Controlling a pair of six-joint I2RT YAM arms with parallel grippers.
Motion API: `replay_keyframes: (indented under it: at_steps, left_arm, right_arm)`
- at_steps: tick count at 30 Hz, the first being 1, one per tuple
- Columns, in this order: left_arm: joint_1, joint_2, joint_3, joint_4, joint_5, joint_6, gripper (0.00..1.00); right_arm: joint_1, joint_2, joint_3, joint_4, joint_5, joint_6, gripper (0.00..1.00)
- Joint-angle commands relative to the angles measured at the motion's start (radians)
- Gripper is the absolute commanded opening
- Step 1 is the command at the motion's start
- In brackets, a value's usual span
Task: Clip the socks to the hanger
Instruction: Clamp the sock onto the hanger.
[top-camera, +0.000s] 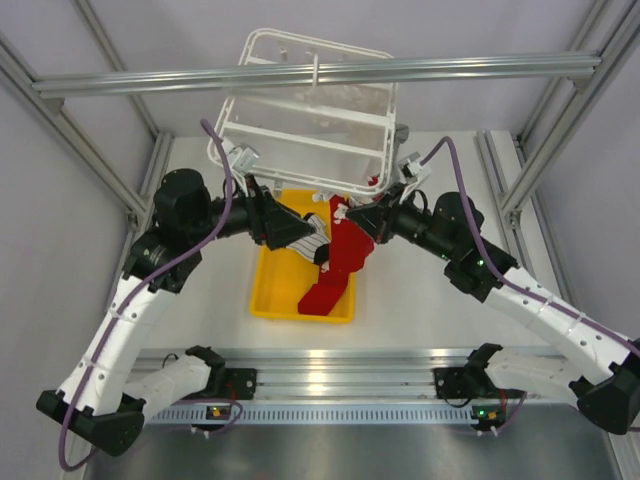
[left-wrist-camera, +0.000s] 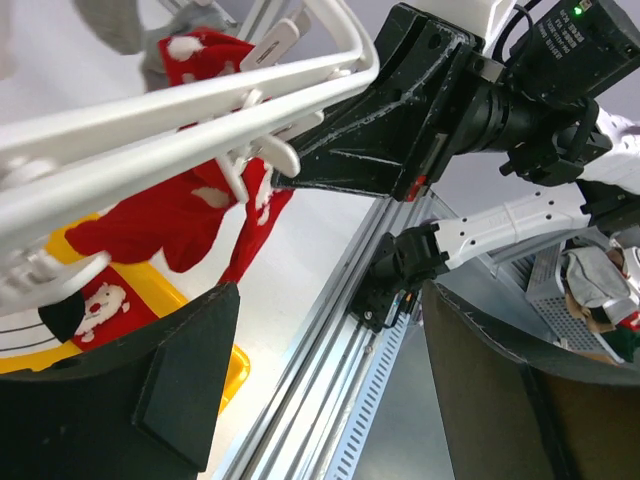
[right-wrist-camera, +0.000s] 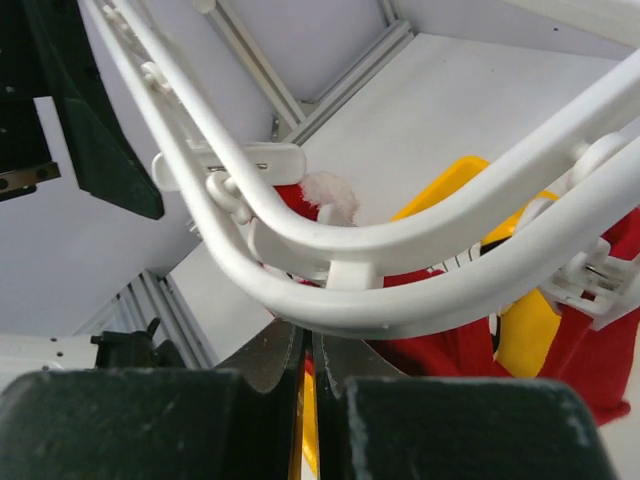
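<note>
The pale worktop (top-camera: 430, 300) carries a yellow tray (top-camera: 268, 295) at its middle, and everything else is placed from that tray. Above and behind the tray the white hanger (top-camera: 305, 139) hangs tilted, its hook over a grey beam (top-camera: 200, 79) that crosses overhead, and its near edge reaches over the tray's far end. The left arm (top-camera: 120, 310) comes in from the tray's left side. The left pincer (top-camera: 298, 232) hovers over the tray's far left part, and the left wrist view shows it standing wide, nothing between its fingers (left-wrist-camera: 180, 390). The right arm (top-camera: 520, 295) reaches in from the tray's right. The right pincer (top-camera: 347, 213) sits over the tray's far right part, close up under the hanger's near edge. In the right wrist view its fingers (right-wrist-camera: 265, 360) are pressed together, and I cannot tell whether they nip anything. Of the socks, a red sock (top-camera: 352, 250) with white markings hangs from the hanger's near edge over the tray's right half, just beside the right pincer. A second red sock (top-camera: 322, 298) lies in the tray toward its near end. A striped sock (top-camera: 312, 246), white with black lines, lies at the tray's middle, partly hidden by the left pincer. A small white clip (top-camera: 243, 157) dangles from the hanger's corner beyond the tray's far left.
</note>
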Motion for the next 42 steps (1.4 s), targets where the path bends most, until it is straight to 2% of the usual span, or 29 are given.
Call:
replay_keyframes:
  at_steps: [1, 7, 9, 15, 19, 23, 27, 30, 37, 42]
  left_arm:
    - [0.015, -0.059, -0.008, -0.01, -0.05, -0.036, 0.78]
    - [0.075, -0.125, -0.028, -0.052, -0.11, -0.037, 0.73]
    - [0.078, -0.139, -0.033, -0.053, -0.122, -0.028, 0.72]
    - [0.083, -0.18, -0.045, -0.099, -0.276, 0.023, 0.62]
    - [0.083, -0.187, -0.07, -0.07, -0.287, 0.035, 0.59]
    - [0.083, -0.176, -0.093, 0.04, -0.227, 0.021, 0.59]
    - [0.083, -0.139, -0.077, 0.088, -0.199, 0.003, 0.58]
    - [0.083, -0.127, -0.084, 0.122, -0.191, -0.013, 0.57]
    - [0.083, -0.111, -0.096, 0.195, -0.192, -0.036, 0.56]
    - [0.083, -0.099, -0.091, 0.221, -0.237, 0.006, 0.61]
  right_arm:
    - [-0.039, -0.008, -0.005, 0.033, 0.021, -0.047, 0.0]
    - [-0.089, -0.035, -0.018, 0.01, 0.006, -0.065, 0.0]
    - [-0.099, -0.041, -0.02, 0.001, 0.0, -0.078, 0.0]
    - [-0.123, -0.055, -0.023, -0.016, -0.009, -0.11, 0.0]
    - [-0.129, -0.066, -0.022, -0.019, -0.041, -0.139, 0.0]
    - [-0.128, -0.078, -0.018, -0.03, -0.081, -0.164, 0.1]
    - [-0.128, -0.109, -0.015, -0.039, -0.126, -0.199, 0.26]
    - [-0.126, -0.146, -0.014, -0.065, -0.17, -0.225, 0.3]
    - [-0.117, -0.189, -0.021, -0.05, -0.299, -0.217, 0.3]
    - [-0.099, -0.164, -0.029, -0.002, -0.385, -0.191, 0.35]
